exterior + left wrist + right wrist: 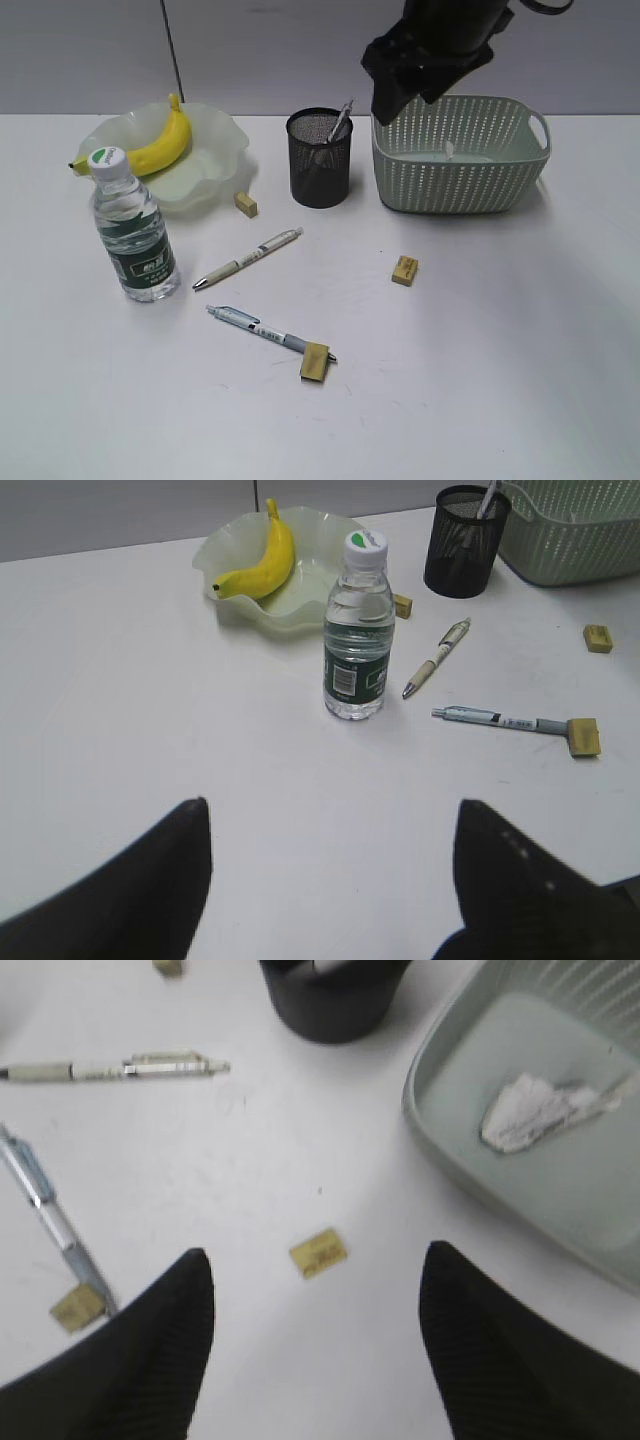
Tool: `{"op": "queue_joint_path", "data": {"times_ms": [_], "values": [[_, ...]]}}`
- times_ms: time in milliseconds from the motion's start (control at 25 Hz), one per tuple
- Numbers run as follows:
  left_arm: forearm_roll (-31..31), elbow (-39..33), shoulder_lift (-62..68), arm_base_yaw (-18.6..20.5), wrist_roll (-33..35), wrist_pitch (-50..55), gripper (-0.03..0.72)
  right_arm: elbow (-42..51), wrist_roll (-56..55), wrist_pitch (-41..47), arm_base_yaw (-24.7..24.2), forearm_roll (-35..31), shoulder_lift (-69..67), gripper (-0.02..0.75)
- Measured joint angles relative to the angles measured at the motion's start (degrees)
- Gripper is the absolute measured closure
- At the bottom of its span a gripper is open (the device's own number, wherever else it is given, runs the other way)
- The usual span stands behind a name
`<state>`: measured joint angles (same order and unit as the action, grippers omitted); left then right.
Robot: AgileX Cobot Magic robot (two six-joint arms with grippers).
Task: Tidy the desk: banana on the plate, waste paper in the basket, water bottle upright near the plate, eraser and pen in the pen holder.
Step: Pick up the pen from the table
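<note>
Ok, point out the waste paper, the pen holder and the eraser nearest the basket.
waste paper [530, 1112], right wrist view, middle of the wad.
pen holder [320, 165], exterior view, front mesh wall.
eraser [404, 270], exterior view, top face.

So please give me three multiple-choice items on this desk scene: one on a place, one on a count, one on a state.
1. Where is the banana?
A. in the plate
B. in the basket
C. beside the water bottle

2. How many erasers lie on the desk?
A. one
B. three
C. five

3. How does the water bottle stand?
A. on its side
B. upside down
C. upright

Key: 1 A, the banana rests inside the wavy plate. 2 B, three small tan erasers show (). 3 C, its white cap points up.
</note>
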<state>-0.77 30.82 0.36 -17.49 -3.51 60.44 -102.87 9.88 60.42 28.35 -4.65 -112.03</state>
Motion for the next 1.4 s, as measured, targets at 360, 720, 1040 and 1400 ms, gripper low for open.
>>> {"op": "queue_joint_path", "data": {"times_ms": [360,720,1040,1400], "values": [[0.0,0.0,0.0,0.0,0.0,0.0,0.125,10.3,-0.8,8.5,0.0,0.9,15.2,0.227],[0.2,0.0,0.0,0.0,0.0,0.0,0.125,41.5,-1.4,8.5,0.0,1.0,45.1,0.227],[0.8,0.0,0.0,0.0,0.0,0.0,0.125,64.6,-1.5,7.9,0.0,1.0,75.7,0.227],[6.9,3.0,9.4,0.0,2.8,-6.8,0.125,72.7,-1.6,-1.0,0.0,1.1,106.9,0.227]]}}
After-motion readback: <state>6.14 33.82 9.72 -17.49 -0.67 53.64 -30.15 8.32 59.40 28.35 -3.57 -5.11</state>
